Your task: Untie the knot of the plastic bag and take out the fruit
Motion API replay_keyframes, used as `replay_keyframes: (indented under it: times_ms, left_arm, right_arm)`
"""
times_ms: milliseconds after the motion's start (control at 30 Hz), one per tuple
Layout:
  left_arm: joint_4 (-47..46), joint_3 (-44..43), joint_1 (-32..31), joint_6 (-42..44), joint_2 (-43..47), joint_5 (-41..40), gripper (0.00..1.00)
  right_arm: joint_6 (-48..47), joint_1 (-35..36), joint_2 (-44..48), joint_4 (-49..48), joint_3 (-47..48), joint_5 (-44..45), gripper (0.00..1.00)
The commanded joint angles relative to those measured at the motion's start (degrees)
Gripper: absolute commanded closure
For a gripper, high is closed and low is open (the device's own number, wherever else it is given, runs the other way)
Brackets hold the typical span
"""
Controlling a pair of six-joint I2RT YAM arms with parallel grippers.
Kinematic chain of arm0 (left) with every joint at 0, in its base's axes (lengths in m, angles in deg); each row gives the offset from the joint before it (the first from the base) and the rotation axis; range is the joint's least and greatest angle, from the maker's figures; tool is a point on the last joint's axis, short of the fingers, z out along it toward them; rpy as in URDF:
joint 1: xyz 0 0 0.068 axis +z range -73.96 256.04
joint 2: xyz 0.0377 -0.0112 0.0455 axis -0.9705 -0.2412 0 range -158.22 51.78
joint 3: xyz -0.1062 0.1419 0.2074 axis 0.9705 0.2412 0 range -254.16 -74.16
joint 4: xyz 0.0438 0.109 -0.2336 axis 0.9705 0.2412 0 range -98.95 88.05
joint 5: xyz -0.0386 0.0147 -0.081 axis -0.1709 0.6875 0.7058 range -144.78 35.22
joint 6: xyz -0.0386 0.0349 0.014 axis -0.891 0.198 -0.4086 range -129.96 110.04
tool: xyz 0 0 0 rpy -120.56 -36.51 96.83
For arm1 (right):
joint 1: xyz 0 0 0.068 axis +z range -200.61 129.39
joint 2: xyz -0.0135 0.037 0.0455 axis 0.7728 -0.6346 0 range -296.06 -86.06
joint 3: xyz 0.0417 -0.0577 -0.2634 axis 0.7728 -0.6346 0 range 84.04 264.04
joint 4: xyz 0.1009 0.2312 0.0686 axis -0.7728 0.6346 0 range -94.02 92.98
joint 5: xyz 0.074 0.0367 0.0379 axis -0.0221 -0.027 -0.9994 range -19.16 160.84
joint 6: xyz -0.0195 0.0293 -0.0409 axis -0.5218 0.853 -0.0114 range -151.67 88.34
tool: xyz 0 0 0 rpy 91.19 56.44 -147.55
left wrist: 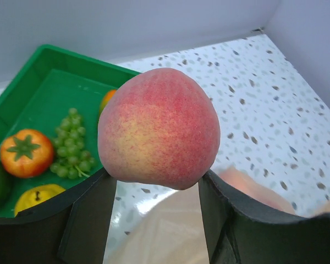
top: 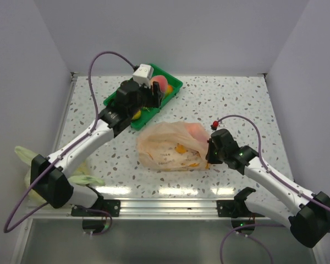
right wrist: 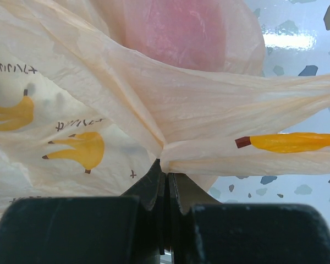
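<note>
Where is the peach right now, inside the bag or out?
Out: the left claw grips the peach above the green tray, apart from the plastic bag.

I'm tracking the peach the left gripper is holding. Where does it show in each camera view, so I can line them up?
Top external: the peach sits upper centre, in the left gripper, over the green tray.
Left wrist: it fills the centre, between the fingers.
Right wrist: not in it; the plastic bag fills that view, and the pink shape is inside the bag.
Shared landmark: the speckled table.
</note>
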Motion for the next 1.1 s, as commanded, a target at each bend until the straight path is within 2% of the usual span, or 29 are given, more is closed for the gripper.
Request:
replay_keyframes:
  times_ms: [0, 333, 433, 533, 567, 600, 633, 667, 767, 1067]
  left_arm:
    - [-0.39, -5.13, 5.08, 0.5, -7.68, -1.98, 0.81]
    - [4.53, -29.89, 15.19, 0.24, -37.63, -3.56, 0.73]
    - [6.81, -37.19, 16.95, -0.03, -45.12, -2.95, 0.67]
    - [8.49, -43.18, 18.36, -0.11, -51.0, -1.02, 0.55]
    - [8.49, -43.9, 18.62, -0.11, -51.9, -0.06, 0.45]
    - [8.49, -44.6, 18.71, 0.06, -52.6, 0.47, 0.39]
    - [8.06, -44.43, 18.8, 0.58, -52.52, 1.61, 0.32]
    - [7.79, -44.0, 18.89, 0.94, -52.26, 2.23, 0.22]
    - [5.69, -39.26, 18.8, 1.82, -48.67, 4.08, 0.02]
    - [5.5, -19.31, 17.14, 3.84, -27.93, 8.21, 0.0]
  right_arm:
    - [0.77, 0.26, 1.39, 1.15, 1.2, 1.35, 1.0]
    - [0.07, 0.17, 1.91, 3.88, 3.31, 0.65, 1.0]
    - [-0.02, 0.17, 1.56, 4.14, 3.66, 0.47, 1.0]
    - [-0.11, 0.17, 0.95, 4.23, 3.83, 0.56, 1.0]
    - [-0.2, 0.17, 0.95, 4.23, 3.75, 0.56, 1.0]
    - [-0.28, 0.17, 0.77, 4.23, 3.83, 0.47, 1.0]
    - [-0.29, 0.17, 0.68, 4.32, 3.83, 0.47, 1.0]
    - [-0.46, 0.17, 0.6, 4.23, 3.83, 0.65, 1.0]
    - [-0.81, 0.17, 0.07, 3.88, 4.01, 1.0, 1.0]
    - [-3.44, 0.17, -2.13, 3.79, 8.31, 2.75, 1.0]
